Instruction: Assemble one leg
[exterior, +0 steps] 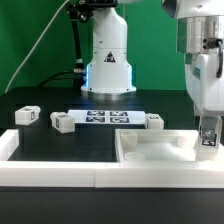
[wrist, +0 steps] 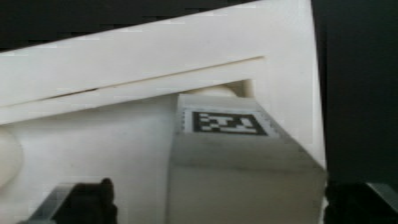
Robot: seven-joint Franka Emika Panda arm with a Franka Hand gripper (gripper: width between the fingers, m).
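Observation:
My gripper (exterior: 208, 138) hangs at the exterior view's right, over the right part of the large white tray-like tabletop (exterior: 150, 150). It is open around a leg (exterior: 207, 142), a small white post with a tag marker, standing upright with its lower end at the tabletop's surface. In the wrist view the leg (wrist: 240, 160) runs down between my two dark fingertips (wrist: 93, 203), its tag facing the camera, and its far end meets the tabletop (wrist: 143, 70) near a corner. Three more legs lie on the black table: one at the left (exterior: 27, 116), one beside it (exterior: 63, 122), one further right (exterior: 153, 121).
The marker board (exterior: 108, 117) lies flat in front of the robot's base (exterior: 108, 60). Long white border rails (exterior: 50, 172) run along the table's front edge and left side. A green wall stands behind.

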